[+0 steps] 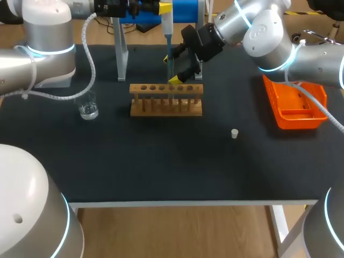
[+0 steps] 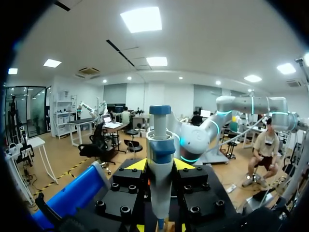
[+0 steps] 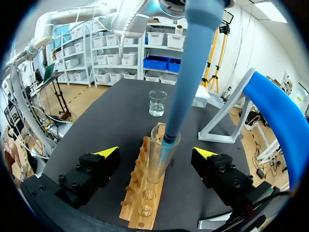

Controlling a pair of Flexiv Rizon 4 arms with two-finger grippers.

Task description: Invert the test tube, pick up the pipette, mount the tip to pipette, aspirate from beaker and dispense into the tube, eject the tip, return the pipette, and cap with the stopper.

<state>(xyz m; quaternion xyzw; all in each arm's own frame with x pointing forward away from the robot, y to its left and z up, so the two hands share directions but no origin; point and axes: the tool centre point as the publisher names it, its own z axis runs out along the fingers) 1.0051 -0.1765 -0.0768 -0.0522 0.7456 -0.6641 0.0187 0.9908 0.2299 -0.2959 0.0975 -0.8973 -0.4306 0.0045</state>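
Rounded silver-grey left arm (image 1: 37, 54) and right arm (image 1: 269, 37), glowing cyan rings (image 1: 51, 50) at joints, white coiled cable (image 1: 87, 48). Black blocky left gripper (image 2: 160, 166) and right gripper (image 3: 157, 153), screw-studded, yellow-tipped.

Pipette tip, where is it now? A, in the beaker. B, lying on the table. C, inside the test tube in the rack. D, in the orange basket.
C: the pipette tip reaches down into the test tube standing in the wooden rack.
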